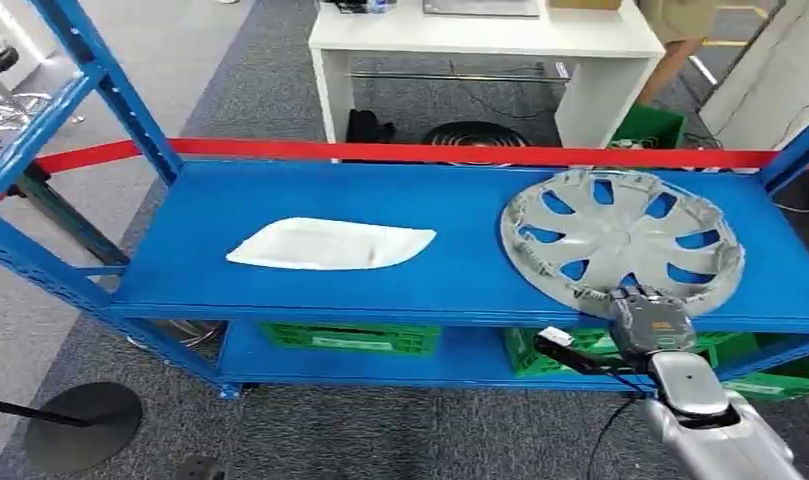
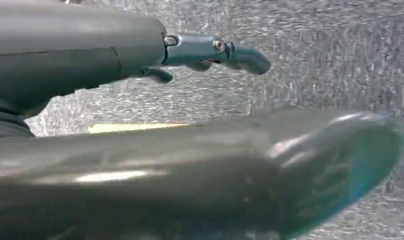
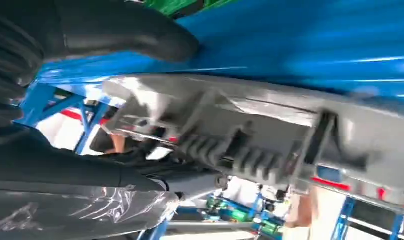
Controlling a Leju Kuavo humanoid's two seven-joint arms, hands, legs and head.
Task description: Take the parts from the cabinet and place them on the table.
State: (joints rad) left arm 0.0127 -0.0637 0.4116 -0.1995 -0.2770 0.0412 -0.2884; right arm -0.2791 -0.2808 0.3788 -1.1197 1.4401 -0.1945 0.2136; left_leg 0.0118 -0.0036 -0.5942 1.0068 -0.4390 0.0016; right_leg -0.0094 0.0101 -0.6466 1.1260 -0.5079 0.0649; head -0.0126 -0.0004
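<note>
Two parts lay on the blue shelf (image 1: 460, 270). My right hand (image 1: 648, 318) had its fingers (image 3: 115, 35) at the near rim of the grey hubcap (image 1: 620, 240), fingers above and thumb beneath, seemingly clamping the edge. The hubcap lay flat, just ahead of them. A white part (image 1: 330, 245) lay well off to their left. My left hand (image 2: 209, 52) hung spread and empty. Green crates (image 1: 355, 338) sat below; I couldn't see their contents.

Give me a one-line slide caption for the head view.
Robot's right hand reaches the near rim of a grey hubcap on a blue shelf, beside a white part.
</note>
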